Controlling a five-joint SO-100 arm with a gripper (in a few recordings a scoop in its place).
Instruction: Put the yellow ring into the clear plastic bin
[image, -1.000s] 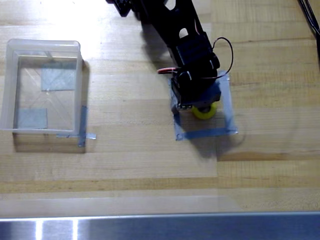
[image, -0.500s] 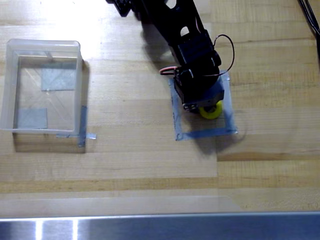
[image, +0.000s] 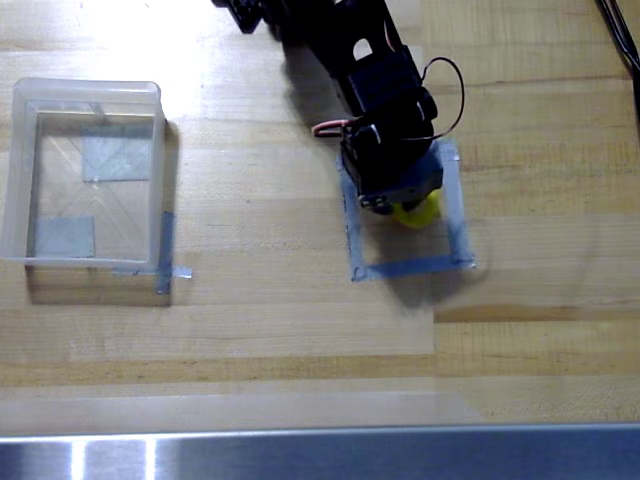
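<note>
1. A black robot arm (image: 345, 50) reached down from the far edge of a pale wooden surface (image: 300, 320) in the overhead view, its hand (image: 400, 205) lowered over a square outline of grey tape (image: 405, 268) to the right of the surface's middle.
2. The yellow ring (image: 418, 212) lay inside that tape outline, partly covered by the black body of the hand, with only its lower right part showing.
3. The hand's fingers were hidden beneath the wrist housing, so it could not be told whether they were spread, pressed together or pinching the ring.
4. A thin black cable (image: 452, 95) looped out from the right side of the arm, and a short red-and-white lead (image: 328, 128) showed at its left side.
5. The clear plastic bin (image: 20, 170) stood near the left edge of the surface, well apart from the ring and the hand.
6. Two grey tape patches (image: 115, 158) were seen through the bin's bottom, and strips of grey tape (image: 165, 262) marked the surface at its near right corner.
7. A strip of brushed metal (image: 320, 455) ran along the near edge of the surface.
</note>
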